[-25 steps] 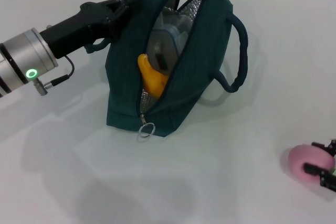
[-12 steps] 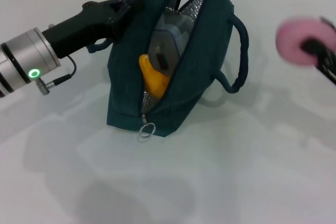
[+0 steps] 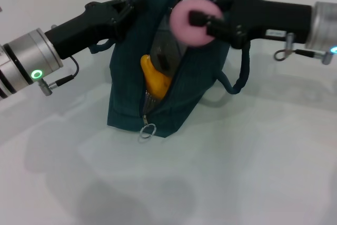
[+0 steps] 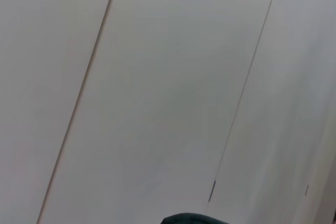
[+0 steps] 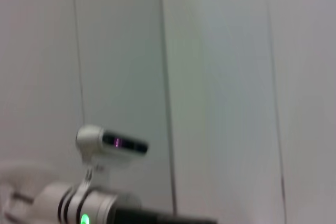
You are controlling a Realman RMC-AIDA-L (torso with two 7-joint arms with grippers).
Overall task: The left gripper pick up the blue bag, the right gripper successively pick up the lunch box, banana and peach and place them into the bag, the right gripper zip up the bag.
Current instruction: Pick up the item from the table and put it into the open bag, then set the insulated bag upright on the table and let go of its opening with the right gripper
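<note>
The blue bag (image 3: pixel 187 96) stands open on the white table, its zipper pull ring (image 3: pixel 147 130) at the front bottom. My left gripper (image 3: pixel 126 14) is shut on the bag's left top edge and holds it up. Inside show the clear lunch box (image 3: pixel 164 51) and the yellow banana (image 3: pixel 154 80). My right gripper (image 3: pixel 202 20) is shut on the pink peach (image 3: pixel 192 19) and holds it just above the bag's opening. A sliver of the bag shows in the left wrist view (image 4: pixel 191 218).
The bag's loop handle (image 3: pixel 241 59) hangs on its right side, under my right arm (image 3: pixel 274 17). The right wrist view shows my left arm (image 5: pixel 94 203) and a wall. The white table (image 3: pixel 253 172) spreads around the bag.
My right gripper has lifted the peach from the table at the front right and carried it up and left, to above the bag's opening. The left arm and bag stay nearly still.
</note>
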